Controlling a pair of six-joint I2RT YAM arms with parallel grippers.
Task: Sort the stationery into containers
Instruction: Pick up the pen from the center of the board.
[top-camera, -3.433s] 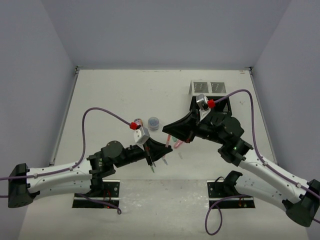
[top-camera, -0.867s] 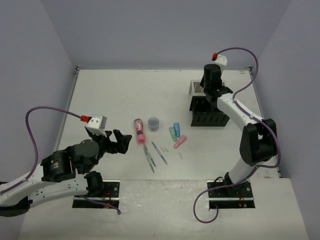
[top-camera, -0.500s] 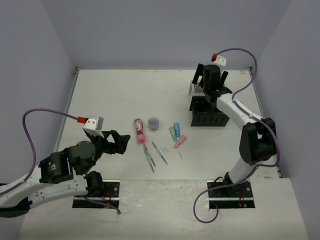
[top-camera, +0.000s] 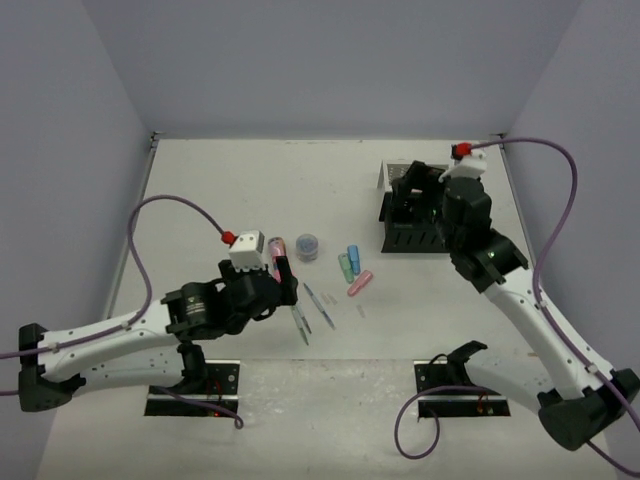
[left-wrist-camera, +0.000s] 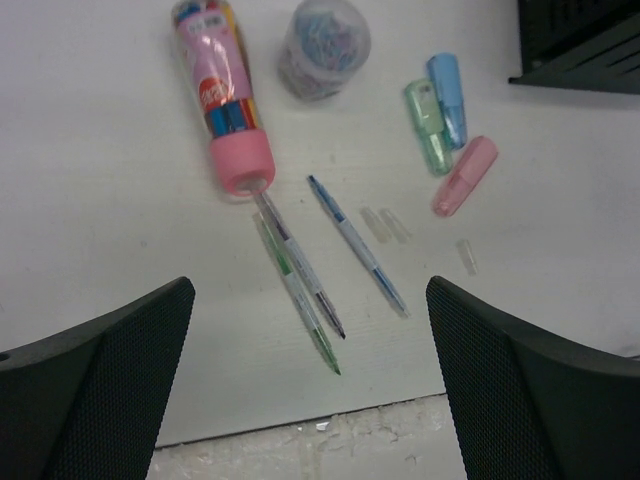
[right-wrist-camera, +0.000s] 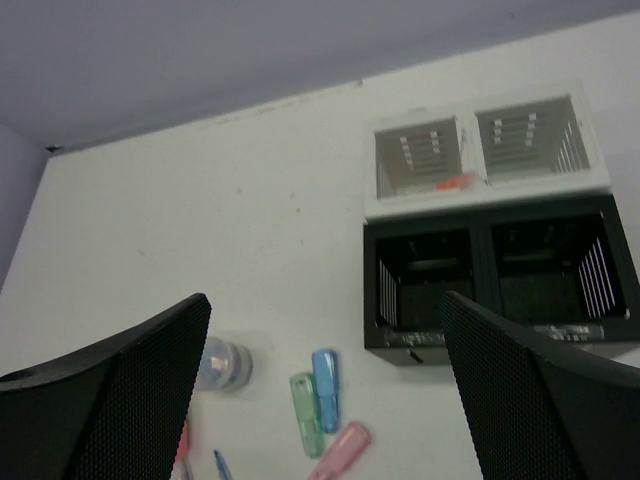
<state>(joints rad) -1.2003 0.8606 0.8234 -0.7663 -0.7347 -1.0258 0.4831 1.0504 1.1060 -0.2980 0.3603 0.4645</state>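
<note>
Loose stationery lies mid-table: a pink tube (left-wrist-camera: 222, 90), a round pot (left-wrist-camera: 323, 45), green (left-wrist-camera: 428, 125), blue (left-wrist-camera: 450, 95) and pink (left-wrist-camera: 465, 175) markers, and thin pens (left-wrist-camera: 300, 290). My left gripper (top-camera: 283, 278) hovers open over the pens (top-camera: 300, 320), holding nothing. The black container (right-wrist-camera: 500, 275) stands in front of the white container (right-wrist-camera: 485, 150); something orange (right-wrist-camera: 455, 182) shows inside the white one. My right gripper (top-camera: 413, 195) hangs open and empty over the black container (top-camera: 415, 238).
Tiny clear clips (left-wrist-camera: 385, 225) lie between the blue pen (left-wrist-camera: 358, 245) and the pink marker. The table's front edge (left-wrist-camera: 330, 425) runs just below the pens. The back wall rises behind the white container (top-camera: 388, 178).
My right gripper opened over the white container, then drew back toward the black one. My left arm swung left, then partly back right to hang over the pens.
</note>
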